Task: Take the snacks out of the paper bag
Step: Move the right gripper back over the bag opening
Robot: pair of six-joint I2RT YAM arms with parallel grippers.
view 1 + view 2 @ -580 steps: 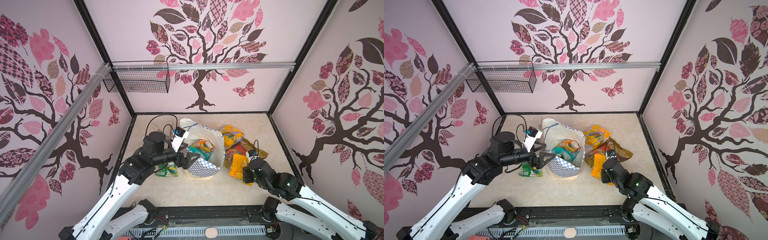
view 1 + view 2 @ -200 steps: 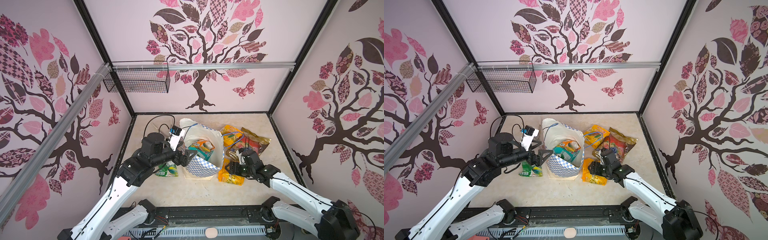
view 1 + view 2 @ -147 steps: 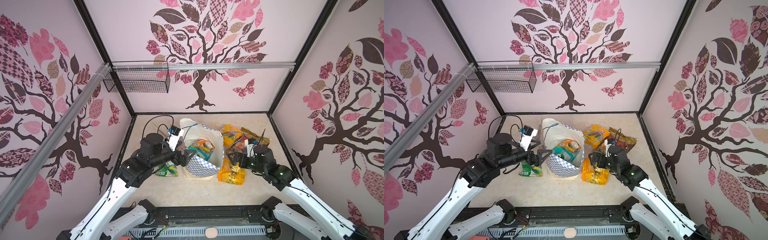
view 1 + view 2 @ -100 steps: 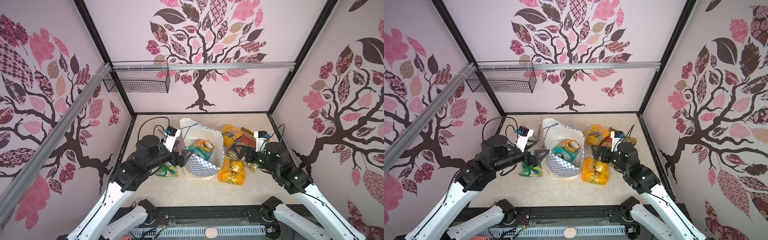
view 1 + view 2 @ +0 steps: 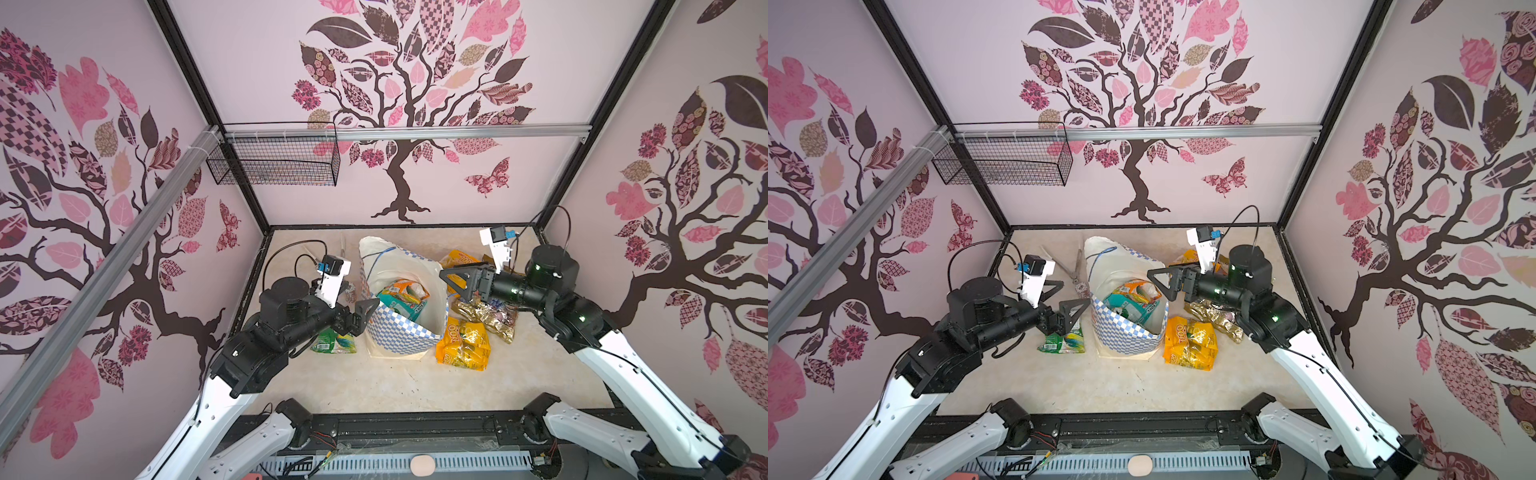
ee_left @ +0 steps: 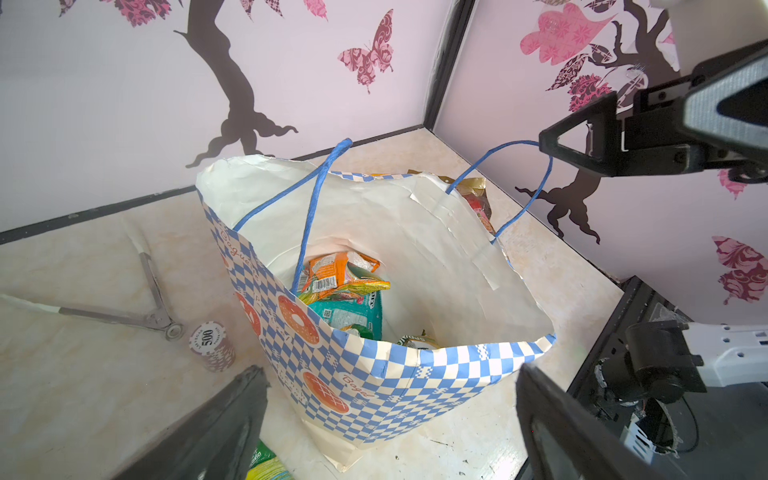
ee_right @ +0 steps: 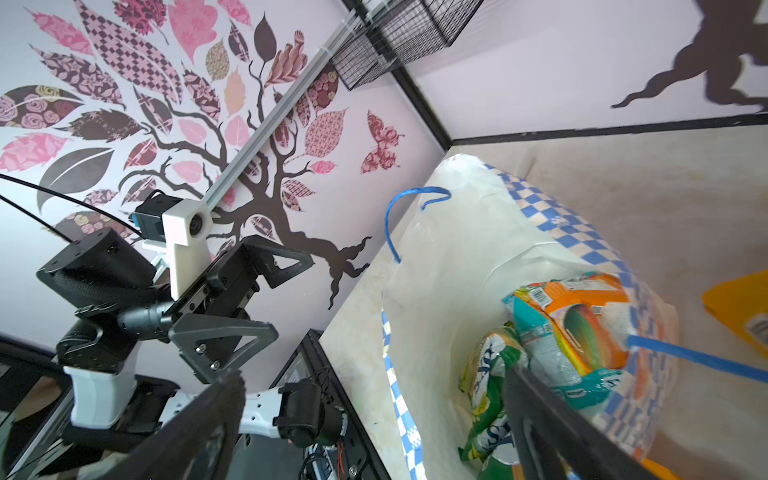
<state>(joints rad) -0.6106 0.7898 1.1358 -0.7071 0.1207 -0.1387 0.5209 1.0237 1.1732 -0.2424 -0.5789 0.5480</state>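
mid-task: right gripper [image 5: 451, 282] spread and empty near the paper bag [image 5: 399, 332] mouth, centre frame; left gripper [image 5: 362, 316] spread beside it. snacks [image 5: 401, 296] lay inside; next move, as judged: descend and pinch one.

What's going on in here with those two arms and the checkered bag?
The robot is unpacking the checkered paper bag. Already out on the table are a yellow packet and a gold packet to the bag's right, and a green packet to its left. Orange and teal snacks sit inside it. The left gripper and the right gripper are both open and empty, poised on either side of the bag's mouth.
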